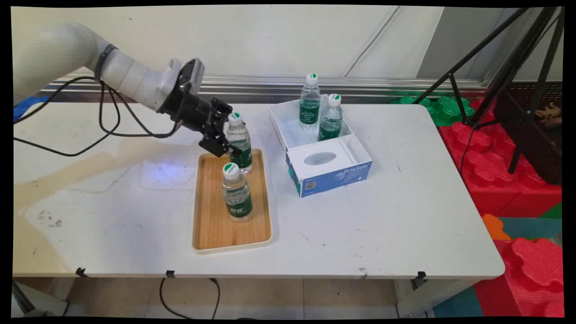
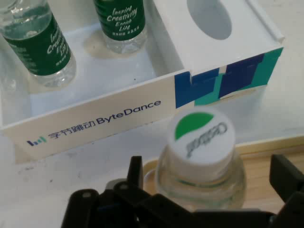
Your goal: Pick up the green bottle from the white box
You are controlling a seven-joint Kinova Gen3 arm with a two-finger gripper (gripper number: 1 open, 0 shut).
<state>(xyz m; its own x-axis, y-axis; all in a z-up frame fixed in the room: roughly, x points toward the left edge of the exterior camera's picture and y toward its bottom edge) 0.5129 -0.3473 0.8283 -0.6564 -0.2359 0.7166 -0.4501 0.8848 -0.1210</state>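
Note:
My gripper (image 1: 226, 131) reaches in from the left and stands open around a clear water bottle (image 1: 240, 145) with a green label and a white-and-green cap. In the hand view that bottle (image 2: 202, 140) sits between the two fingers, with a small gap on each side. It stands upright at the far end of a wooden tray (image 1: 215, 225). A second such bottle (image 1: 236, 194) stands upright near the tray's middle.
A white and blue ByteDance box (image 1: 335, 174) lies right of the tray, holding two more bottles (image 1: 309, 107) (image 1: 331, 120) in its far compartment. Black cables hang from the arm at the left. Red and green foam blocks and a black tripod stand off the table's right side.

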